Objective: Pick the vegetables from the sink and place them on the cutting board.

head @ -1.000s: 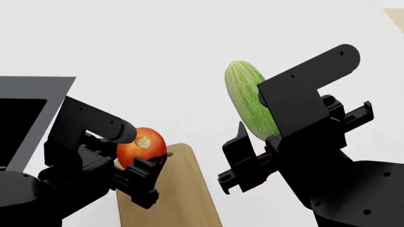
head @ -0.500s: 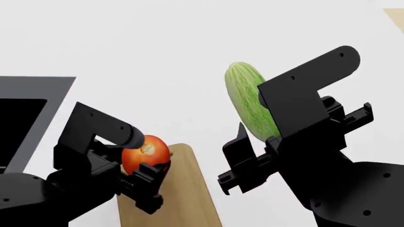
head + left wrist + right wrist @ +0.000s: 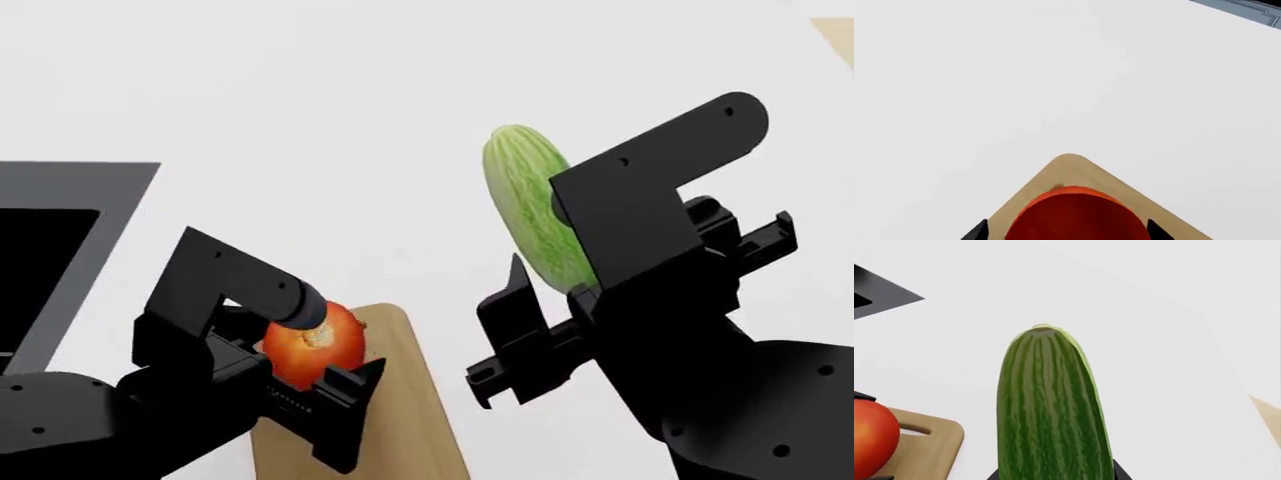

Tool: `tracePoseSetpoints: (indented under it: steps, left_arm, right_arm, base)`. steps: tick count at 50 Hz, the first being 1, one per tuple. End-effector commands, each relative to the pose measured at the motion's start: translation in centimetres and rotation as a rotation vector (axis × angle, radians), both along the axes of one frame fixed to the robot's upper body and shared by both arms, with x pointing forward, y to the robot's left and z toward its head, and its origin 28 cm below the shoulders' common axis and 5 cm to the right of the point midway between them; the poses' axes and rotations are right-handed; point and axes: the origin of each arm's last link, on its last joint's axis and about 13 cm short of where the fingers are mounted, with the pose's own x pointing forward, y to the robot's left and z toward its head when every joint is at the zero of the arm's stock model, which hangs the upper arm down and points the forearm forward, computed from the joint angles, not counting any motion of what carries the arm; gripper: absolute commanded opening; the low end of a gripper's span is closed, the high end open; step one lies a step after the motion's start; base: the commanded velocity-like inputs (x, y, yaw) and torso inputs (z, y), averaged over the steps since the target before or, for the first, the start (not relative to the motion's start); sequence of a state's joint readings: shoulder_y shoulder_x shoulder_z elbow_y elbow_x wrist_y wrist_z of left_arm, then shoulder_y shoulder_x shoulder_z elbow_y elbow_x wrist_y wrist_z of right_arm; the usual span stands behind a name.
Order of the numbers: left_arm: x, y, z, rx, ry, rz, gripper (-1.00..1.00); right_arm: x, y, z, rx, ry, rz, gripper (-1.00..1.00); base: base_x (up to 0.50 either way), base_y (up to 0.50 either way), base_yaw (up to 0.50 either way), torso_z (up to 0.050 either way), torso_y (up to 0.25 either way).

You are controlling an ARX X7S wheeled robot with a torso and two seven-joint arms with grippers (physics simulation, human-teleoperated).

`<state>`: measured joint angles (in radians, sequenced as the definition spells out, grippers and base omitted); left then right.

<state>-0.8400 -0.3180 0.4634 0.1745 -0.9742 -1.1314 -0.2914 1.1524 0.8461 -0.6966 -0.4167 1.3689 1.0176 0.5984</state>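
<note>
Left end effector [image 3: 314, 385] around tomato [image 3: 315, 345], above cutting board [image 3: 400, 400]

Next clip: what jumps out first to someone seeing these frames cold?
The round glossy red tomato, clamped in the left gripper, sits over the far end of the light tan wooden cutting board at lower centre. To its right, the stubby striped light-green cucumber juts up from the right gripper, held over the plain white counter. The glossy black sink shows only at the far left edge.
</note>
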Motion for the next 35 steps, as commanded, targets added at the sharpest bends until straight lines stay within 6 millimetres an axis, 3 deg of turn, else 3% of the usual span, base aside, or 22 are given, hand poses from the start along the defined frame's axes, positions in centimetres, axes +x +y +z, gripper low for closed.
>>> tracePoseSetpoints:
  steps: [1,10,35]
  left_arm:
    - [-4.2,1.3,-8.1,0.123,0.280,-0.007,1.00]
    - [-4.3,1.2,-8.1,0.132,0.273,-0.018,1.00]
    - [-4.3,1.6,-1.8,0.059,0.049,0.016,1.00]
  right_arm:
    - [-0.1,-0.2,0.5,-0.018,-0.027,-0.003,-1.00]
    - [-0.1,-0.2,0.5,-0.018,-0.026,-0.003,-1.00]
    - [0.0,-0.2,0.3,-0.024,-0.016,0.002,-1.00]
  base:
    - [-0.02,0.01,0.02,-0.014,0.000]
    - [-0.02,0.01,0.02,-0.015,0.000]
    - [0.01,0.02,0.01,-0.023,0.000]
